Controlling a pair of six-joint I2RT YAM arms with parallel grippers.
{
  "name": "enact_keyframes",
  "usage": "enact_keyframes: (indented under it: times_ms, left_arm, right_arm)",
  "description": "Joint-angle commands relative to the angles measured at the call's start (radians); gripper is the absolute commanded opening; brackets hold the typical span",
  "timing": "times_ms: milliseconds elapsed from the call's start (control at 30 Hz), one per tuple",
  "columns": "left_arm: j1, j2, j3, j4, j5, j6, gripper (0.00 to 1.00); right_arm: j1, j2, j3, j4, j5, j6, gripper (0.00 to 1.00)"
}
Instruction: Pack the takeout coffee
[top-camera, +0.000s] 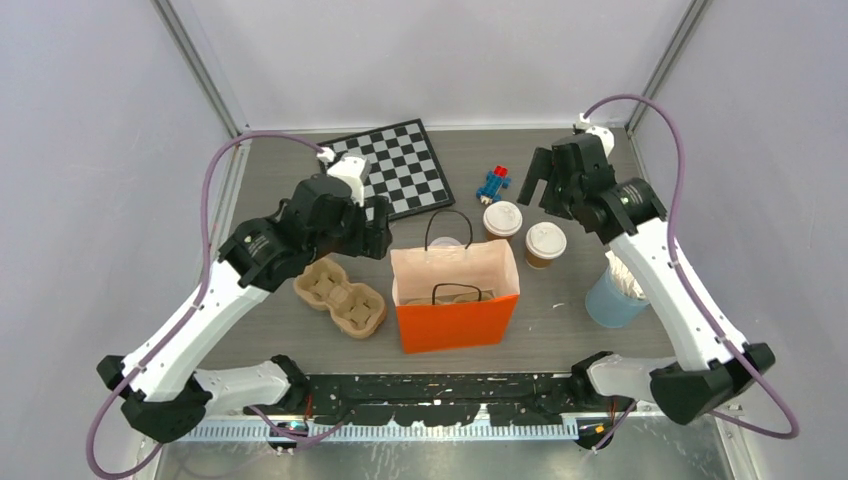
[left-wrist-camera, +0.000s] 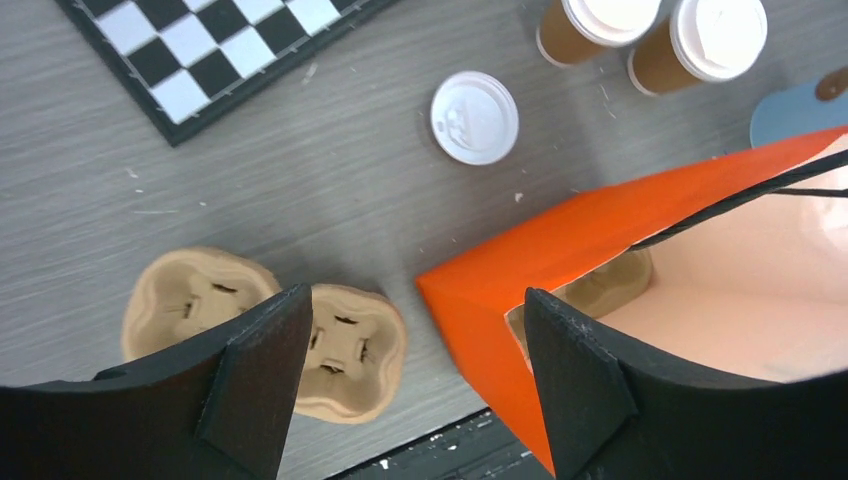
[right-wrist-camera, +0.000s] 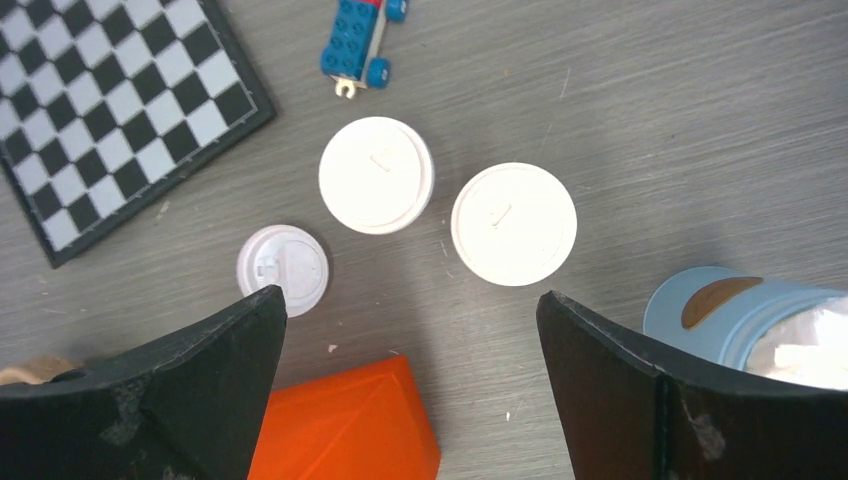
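Observation:
Two takeout coffee cups, brown with white lids, stand side by side behind the bag's right end: one (top-camera: 502, 219) (right-wrist-camera: 376, 175) (left-wrist-camera: 598, 25) and the other (top-camera: 545, 243) (right-wrist-camera: 513, 223) (left-wrist-camera: 697, 45). The orange paper bag (top-camera: 455, 318) (left-wrist-camera: 560, 260) stands open mid-table, and a pulp tray (left-wrist-camera: 603, 288) shows inside it. My right gripper (top-camera: 538, 186) (right-wrist-camera: 410, 390) hovers open above the cups, holding nothing. At the bag's left end my left gripper (top-camera: 377, 232) (left-wrist-camera: 415, 390) is open and empty, above the gap between the bag and a tan cup tray (top-camera: 340, 296) (left-wrist-camera: 265, 325).
A loose white lid (left-wrist-camera: 474, 116) (right-wrist-camera: 283, 268) lies on the table behind the bag. A chessboard (top-camera: 395, 168) (right-wrist-camera: 110, 110) sits at the back left, with a blue toy (top-camera: 493, 183) (right-wrist-camera: 358, 40) beside it. A pale blue tumbler (top-camera: 615, 295) (right-wrist-camera: 740, 320) stands at the right.

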Motion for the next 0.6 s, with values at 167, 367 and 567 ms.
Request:
enact_keyframes:
  times_ms: [167,367,567]
  left_arm:
    - [0.002,0.164,0.214,-0.181,0.227,-0.015,0.8]
    - [0.002,0.172,0.208,-0.19,0.247,-0.007,0.99]
    - [0.003,0.178,0.204,-0.203,0.247,-0.022,1.0]
  right_arm:
    - [-0.166,0.193,0.022,-0.07,-0.103,-0.173,0.97]
    - [-0.185,0.25,-0.056,-0.054,-0.11,-0.29,1.0]
    - [-0.218,0.25,-0.118,-0.012,-0.173,-0.404,1.0]
